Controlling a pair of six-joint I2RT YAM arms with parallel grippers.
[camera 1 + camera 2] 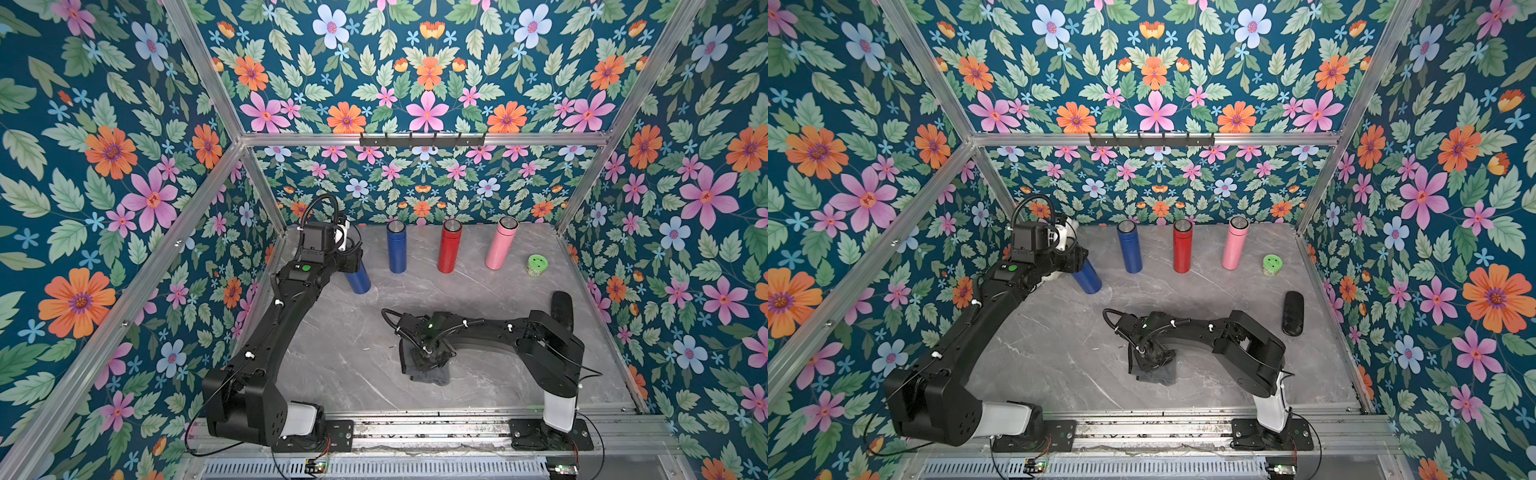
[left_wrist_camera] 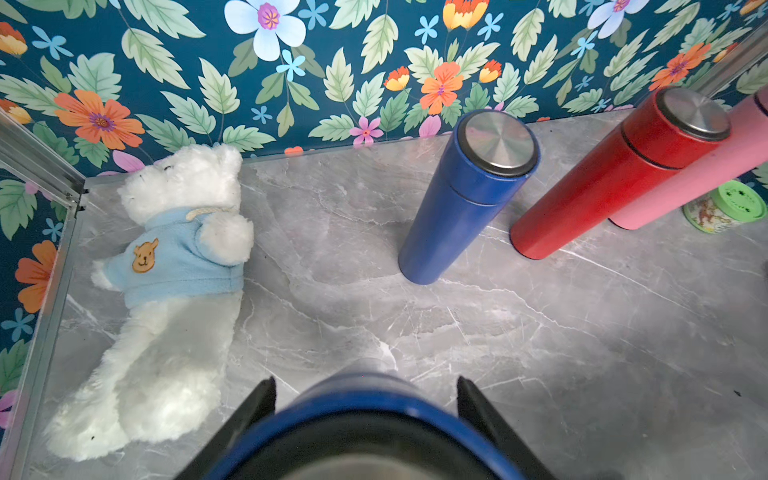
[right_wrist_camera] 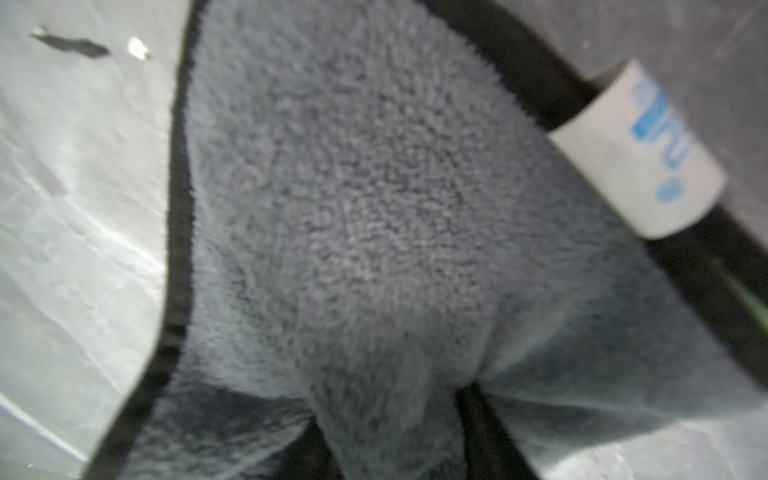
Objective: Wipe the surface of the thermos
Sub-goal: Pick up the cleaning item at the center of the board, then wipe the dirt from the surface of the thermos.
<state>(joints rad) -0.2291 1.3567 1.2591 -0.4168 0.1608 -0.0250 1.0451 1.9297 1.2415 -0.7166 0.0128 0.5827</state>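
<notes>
Thermos [image 1: 359, 282]: dark blue, smooth matt cylinder at 10 o'clock on the table in both top views [image 1: 1088, 280]. It is tilted, with the lid end up under the pincer. Its blurred lid end fills the near edge of the left wrist view [image 2: 361, 419]. I cannot tell whether its foot touches the table.
Table [image 1: 332, 357]: flat grey slab with pale marble veins. 12 o'clock is taken at the flowered back wall.
Left pincer [image 2: 365, 382]: black fingers [image 2: 259, 399] sit on either side of the thermos's lid end, clamped on it. The top views show it at 10 o'clock [image 1: 351, 259].
Right pincer [image 1: 430, 359]: points down at 6 o'clock, closed on a raised fold of the cloth [image 3: 395, 436].
Bear [image 2: 174, 270]: fluffy white plush toy in a light blue knitted jumper with a bear badge, lying at 11 o'clock in the corner.
Blue flask [image 1: 397, 247]: upright at 11 o'clock, with a brushed metal disc on its lid; the lid is on, so the contents are hidden.
Red flask [image 1: 449, 245]: upright at 12 o'clock, same shape, lid on.
Pink flask [image 1: 500, 243]: upright at 1 o'clock, same shape, lid on.
Cloth [image 3: 353, 208]: grey, fuzzy pile with a dark edge, lying on the table under the right pincer [image 1: 436, 377].
Case [image 1: 1293, 313]: black, oblong with rounded ends, at 3 o'clock.
Tin [image 1: 537, 265]: small, round, with a green lid on and printed sides, at 2 o'clock.
Tag [image 3: 636, 158]: white with blue print, at the cloth's edge.
</notes>
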